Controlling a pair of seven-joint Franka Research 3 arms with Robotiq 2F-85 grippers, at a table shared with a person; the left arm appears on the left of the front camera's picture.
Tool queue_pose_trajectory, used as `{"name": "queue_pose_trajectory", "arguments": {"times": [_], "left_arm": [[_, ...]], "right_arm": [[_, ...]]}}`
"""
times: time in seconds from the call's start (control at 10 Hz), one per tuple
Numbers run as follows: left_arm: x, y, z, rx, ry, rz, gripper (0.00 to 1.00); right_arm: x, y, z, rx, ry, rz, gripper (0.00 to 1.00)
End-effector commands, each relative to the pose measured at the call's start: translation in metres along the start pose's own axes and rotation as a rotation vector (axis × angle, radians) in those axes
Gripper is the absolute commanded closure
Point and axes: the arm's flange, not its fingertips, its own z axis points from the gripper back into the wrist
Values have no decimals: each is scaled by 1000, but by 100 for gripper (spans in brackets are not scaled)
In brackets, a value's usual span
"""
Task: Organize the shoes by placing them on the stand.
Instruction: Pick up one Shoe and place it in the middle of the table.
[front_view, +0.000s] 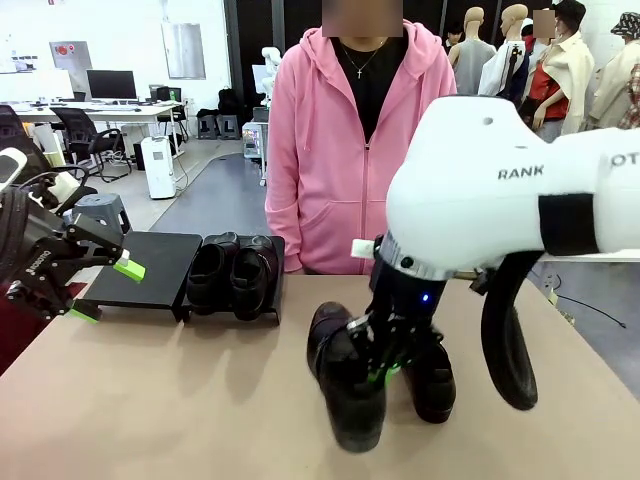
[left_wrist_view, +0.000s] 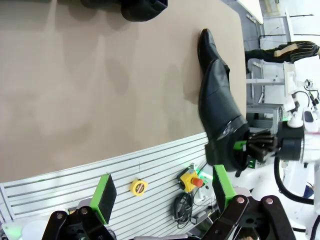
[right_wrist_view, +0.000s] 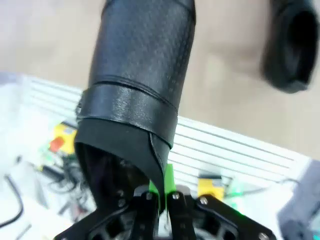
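Matte tan tabletop (front_view: 150, 400) w/ glossy grained-leather shoe (right_wrist_view: 140, 75) in rt tool (right_wrist_view: 161, 194)

My right arm (front_view: 480, 190) is glossy white with grey lettering and a looping black cable (front_view: 505, 340); my left tool (front_view: 106, 290) is black, green-padded.

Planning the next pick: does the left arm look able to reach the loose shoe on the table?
Probably not yet: the right gripper and its held shoe stand between the open left gripper and the loose shoe.
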Motion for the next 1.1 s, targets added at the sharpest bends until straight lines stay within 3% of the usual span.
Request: {"name": "queue_pose_trajectory", "arguments": {"times": [0.0,0.3,0.5,0.8,1.0], "left_arm": [[-1,0,2,-25,3,1,0],[-1,0,2,-25,3,1,0],[-1,0,2,-25,3,1,0],[-1,0,2,-25,3,1,0],[-1,0,2,-25,3,1,0]], "right_arm": [[40,33,-43,147,19,139,100],[93,75,-89,205,-37,12,100],[127,85,-109,190,3,-55,100],[131,93,-125,132,102,-45,100],[133,89,-125,98,89,-77,100]]}}
